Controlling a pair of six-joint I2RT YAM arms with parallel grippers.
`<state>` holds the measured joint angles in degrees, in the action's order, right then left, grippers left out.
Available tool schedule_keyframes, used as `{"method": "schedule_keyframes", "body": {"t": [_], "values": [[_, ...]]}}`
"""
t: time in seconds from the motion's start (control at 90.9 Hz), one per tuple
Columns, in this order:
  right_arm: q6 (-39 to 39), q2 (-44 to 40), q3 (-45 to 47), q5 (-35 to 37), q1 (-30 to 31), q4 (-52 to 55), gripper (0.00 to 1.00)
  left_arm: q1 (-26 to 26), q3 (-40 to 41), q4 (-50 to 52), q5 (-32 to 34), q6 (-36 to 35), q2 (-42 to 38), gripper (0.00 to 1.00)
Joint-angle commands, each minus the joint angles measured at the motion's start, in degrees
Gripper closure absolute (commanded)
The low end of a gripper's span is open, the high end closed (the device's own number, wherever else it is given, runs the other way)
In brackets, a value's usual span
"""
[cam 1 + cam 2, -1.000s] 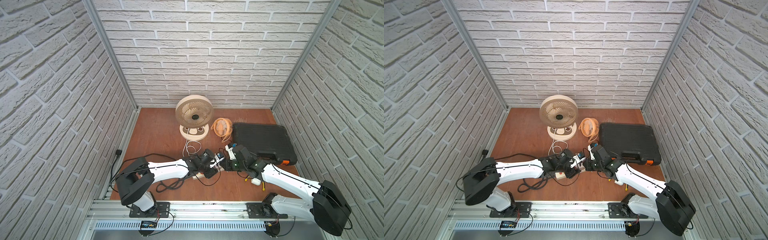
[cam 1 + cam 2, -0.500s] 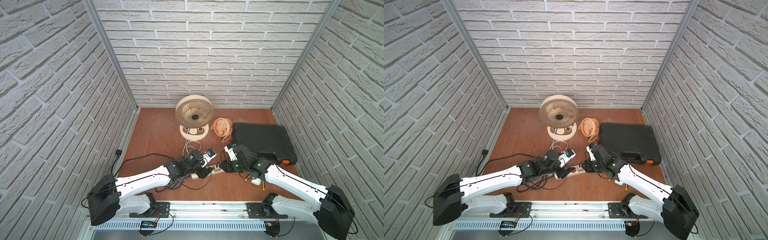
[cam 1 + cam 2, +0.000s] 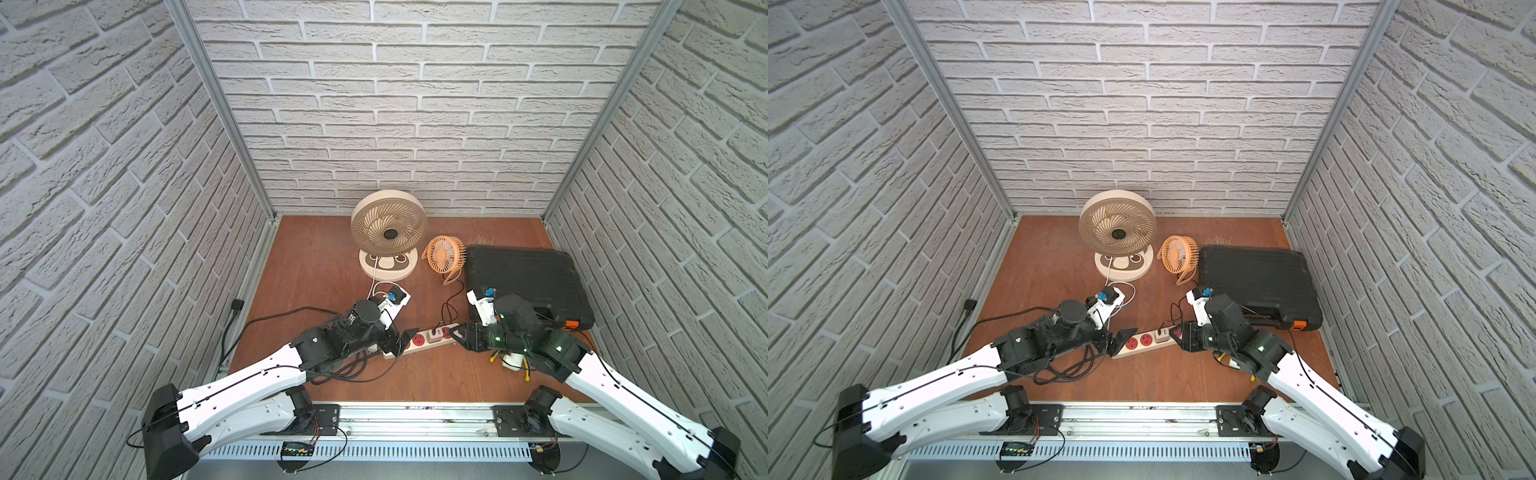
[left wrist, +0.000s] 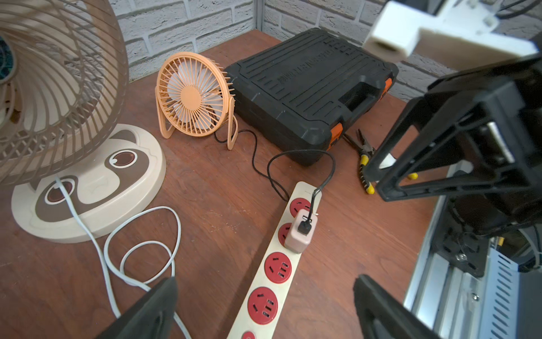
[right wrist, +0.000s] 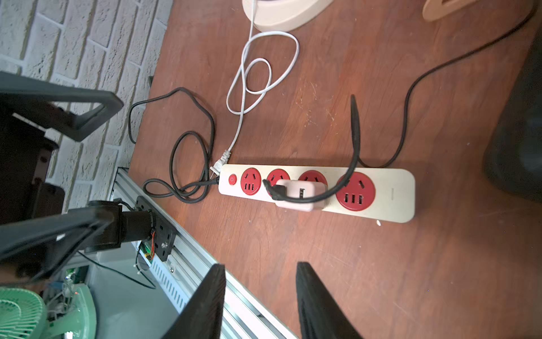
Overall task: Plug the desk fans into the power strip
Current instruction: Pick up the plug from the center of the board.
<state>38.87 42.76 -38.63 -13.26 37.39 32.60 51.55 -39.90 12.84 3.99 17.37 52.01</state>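
Observation:
The cream power strip point(image 3: 405, 349) point(image 3: 1130, 351) point(image 4: 271, 286) point(image 5: 393, 193) lies flat near the table's front. A pale USB adapter point(image 4: 299, 234) point(image 5: 302, 195) stands in one of its middle red sockets. The black cord in it runs back to the small orange desk fan point(image 3: 444, 254) point(image 4: 192, 95). My left gripper point(image 3: 403, 338) point(image 4: 264, 290) hovers open over the strip's button end, holding nothing. At the strip's other end, my right gripper point(image 3: 457, 334) point(image 5: 259, 267) is open and empty too, clear of the adapter.
A larger beige fan point(image 3: 388, 228) stands behind; its white cord loops forward and its plug point(image 5: 218, 167) lies loose beside the strip's button end. A black tool case point(image 3: 528, 286) sits at the right, yellow-handled pliers point(image 4: 365, 164) before it. The strip's black cord point(image 5: 181, 164) coils at the left.
Both grippers were close together over the adapter; each has drawn back toward its own end of the strip and opened. The left arm has folded back. The adapter stays in its socket.

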Motion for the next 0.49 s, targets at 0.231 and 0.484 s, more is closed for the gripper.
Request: {"method": "schedule_keyframes", "body": {"t": [0.231,0.484], "values": [[2.11,-16.2,-4.04,-0.09,0.48,15.29,0.14,-0.65,-4.6,10.51,0.34,10.88,-8.33,0.02],[4.34,-27.23,-2.92,1.86,0.43,20.11,0.0,-1.56,0.44,13.49,4.4,16.66,-18.6,0.02]]}}
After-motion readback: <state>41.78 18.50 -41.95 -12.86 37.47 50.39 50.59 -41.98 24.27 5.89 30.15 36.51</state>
